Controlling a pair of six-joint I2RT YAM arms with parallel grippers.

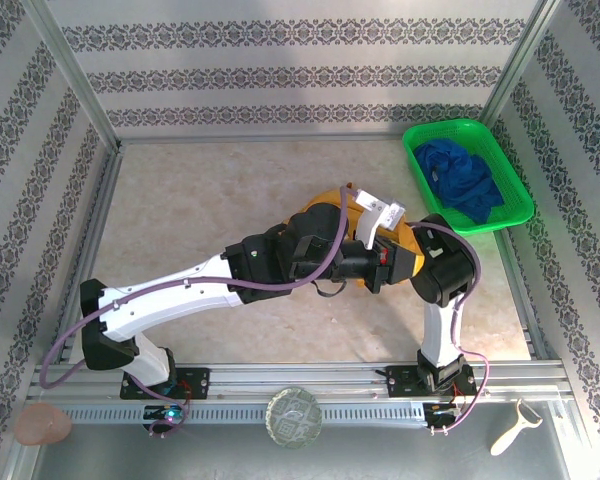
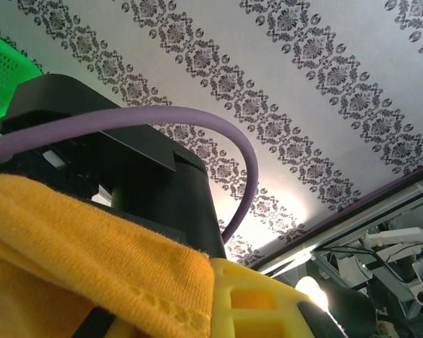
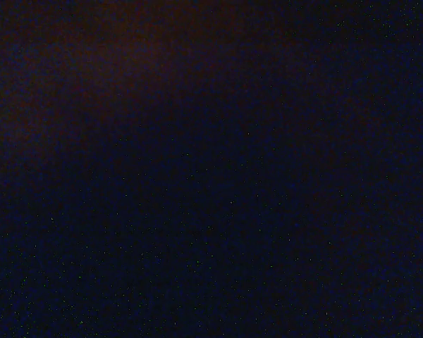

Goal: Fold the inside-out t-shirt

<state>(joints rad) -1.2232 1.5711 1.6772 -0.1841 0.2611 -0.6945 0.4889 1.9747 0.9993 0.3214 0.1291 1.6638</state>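
The inside-out t-shirt [image 1: 328,204] is a mustard bundle at the table's middle, bunched up where the two arms meet. My left gripper [image 1: 372,262] reaches into it from the left. In the left wrist view, which looks up at the wall, a hemmed fold of the t-shirt [image 2: 92,246] lies over my yellow finger [image 2: 268,299], and the jaws are shut on the cloth. My right arm [image 1: 448,268] bends in from the right, and its end goes in under the cloth. The right wrist view is all dark, so its shut jaws and whatever may be between them stay hidden.
A green basket [image 1: 417,150] with a dark blue garment [image 1: 462,176] stands at the back right. Patterned walls close in the table on three sides. On the near ledge lie a peeler [image 1: 517,425], a glass dish [image 1: 294,416] and a pink lump [image 1: 42,424].
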